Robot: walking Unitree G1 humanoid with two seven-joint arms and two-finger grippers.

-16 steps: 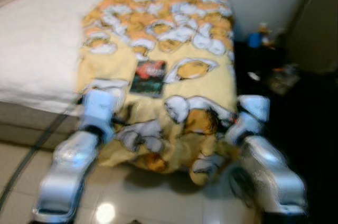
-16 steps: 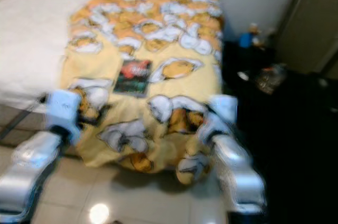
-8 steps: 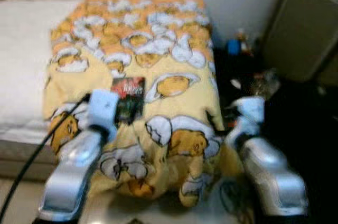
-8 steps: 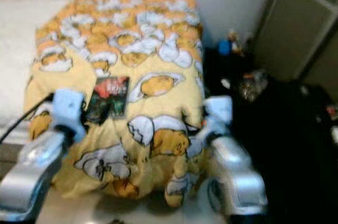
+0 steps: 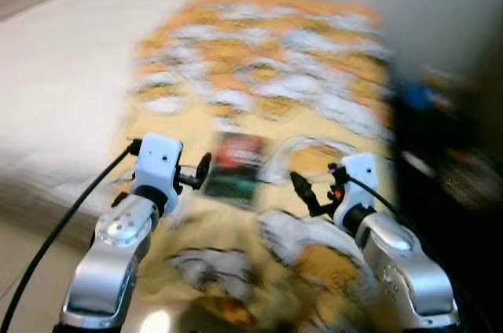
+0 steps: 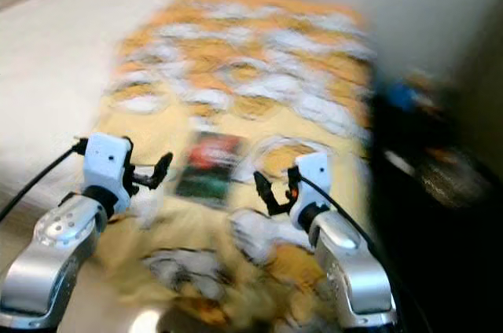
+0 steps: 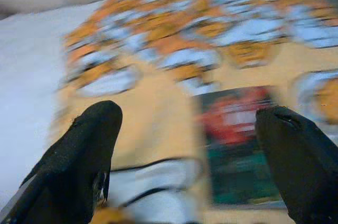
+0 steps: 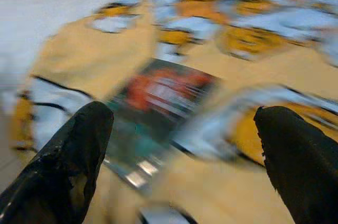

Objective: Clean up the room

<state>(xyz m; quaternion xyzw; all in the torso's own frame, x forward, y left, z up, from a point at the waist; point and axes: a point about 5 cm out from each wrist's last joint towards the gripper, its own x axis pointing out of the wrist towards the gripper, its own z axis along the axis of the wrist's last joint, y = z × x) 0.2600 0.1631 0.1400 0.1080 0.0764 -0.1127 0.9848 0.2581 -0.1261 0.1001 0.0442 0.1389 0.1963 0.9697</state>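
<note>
A flat red and dark green book [image 5: 236, 166] lies on the yellow blanket [image 5: 314, 74] with an egg cartoon print, near the foot of the bed. The picture is blurred by motion. My left gripper [image 5: 198, 174] hovers just left of the book, and my right gripper [image 5: 308, 195] hovers to its right. In the left wrist view the book [image 7: 237, 145] lies beyond the open left gripper [image 7: 190, 129]. The right wrist view shows the book [image 8: 158, 113] beyond the open right gripper [image 8: 185, 123]. Neither gripper holds anything.
A bare white mattress [image 5: 55, 74] takes up the bed's left half. Right of the bed is a dark area [image 5: 448, 176] with small clutter and a blue thing [image 5: 413, 97]. Pale floor tiles [image 5: 23, 270] show at the lower left. A black cable [image 5: 63, 231] trails from my left wrist.
The camera has swung and the whole picture has shifted. Both arms have moved forward over the blanket, and their black fingers now show on either side of the book.
</note>
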